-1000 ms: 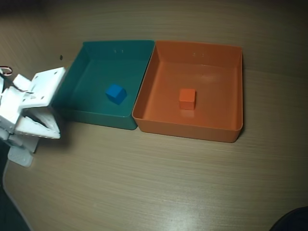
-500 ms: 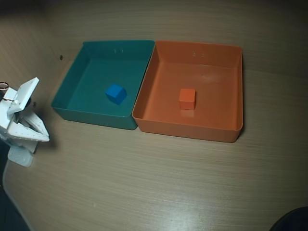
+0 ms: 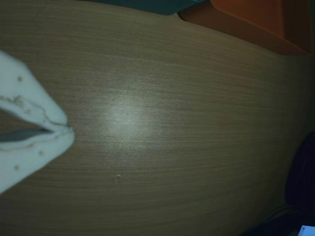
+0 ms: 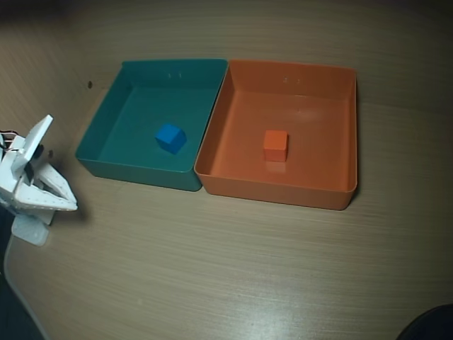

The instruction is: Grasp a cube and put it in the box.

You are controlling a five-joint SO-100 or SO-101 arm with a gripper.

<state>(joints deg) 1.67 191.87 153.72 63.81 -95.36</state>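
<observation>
The small orange cube (image 4: 275, 144) rests on the floor of the orange box (image 4: 233, 113), near its middle, in the overhead view. A corner of the box (image 3: 246, 19) shows at the top right of the wrist view; the cube is out of that view. My white gripper (image 4: 71, 206) is at the far left of the overhead view, well away from both trays, above bare table. In the wrist view the gripper (image 3: 69, 132) enters from the left with its jaws closed together and nothing between them.
A teal-green tray (image 4: 106, 120) stands against the orange box's left side and holds a small blue cube (image 4: 170, 137). The wooden table (image 4: 226, 269) stretches in front of both trays. A dark object (image 3: 301, 187) sits at the wrist view's right edge.
</observation>
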